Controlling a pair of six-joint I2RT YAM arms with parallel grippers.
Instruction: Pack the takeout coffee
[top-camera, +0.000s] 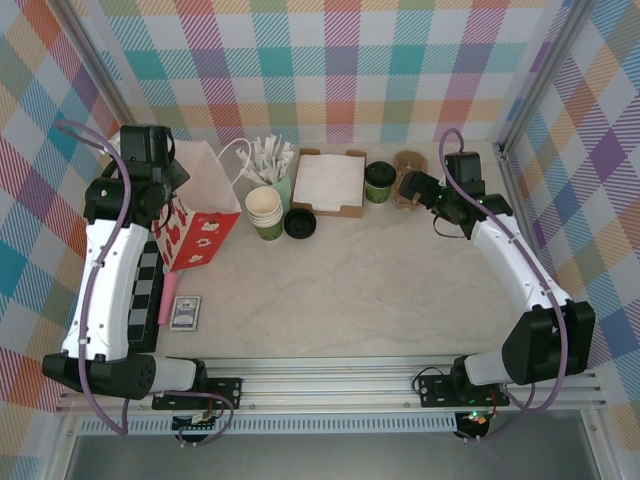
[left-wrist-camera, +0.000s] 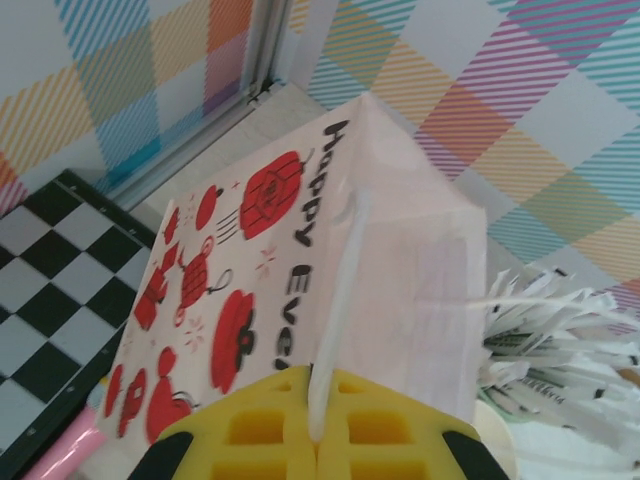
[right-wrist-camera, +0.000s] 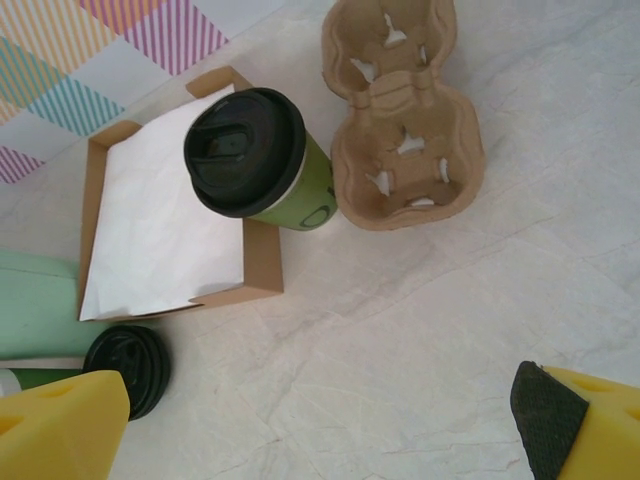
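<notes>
- Early step: steadying the paper bag (left-wrist-camera: 250, 250), not yet grasping the coffee cup (right-wrist-camera: 300, 190).
- Next, probably: closing the right gripper about where it is, short of the cup.
- Left gripper (left-wrist-camera: 318, 440): pinched tight on the bag's white handle (left-wrist-camera: 340, 300).
- Right gripper (right-wrist-camera: 320, 420): spread wide, empty; cup ahead of it, slightly left, upright.

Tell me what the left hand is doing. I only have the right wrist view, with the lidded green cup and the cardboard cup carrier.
Observer: The left hand is shut on the white strap handle of a white paper bag with red print.
Operator: Where is that bag?
Observer: At the far left of the table, beside a black-and-white checkered board.
Operator: Anything between it and the green paper cup with the black lid?
Observer: A stack of cream paper cups stands just right of the bag.
</notes>
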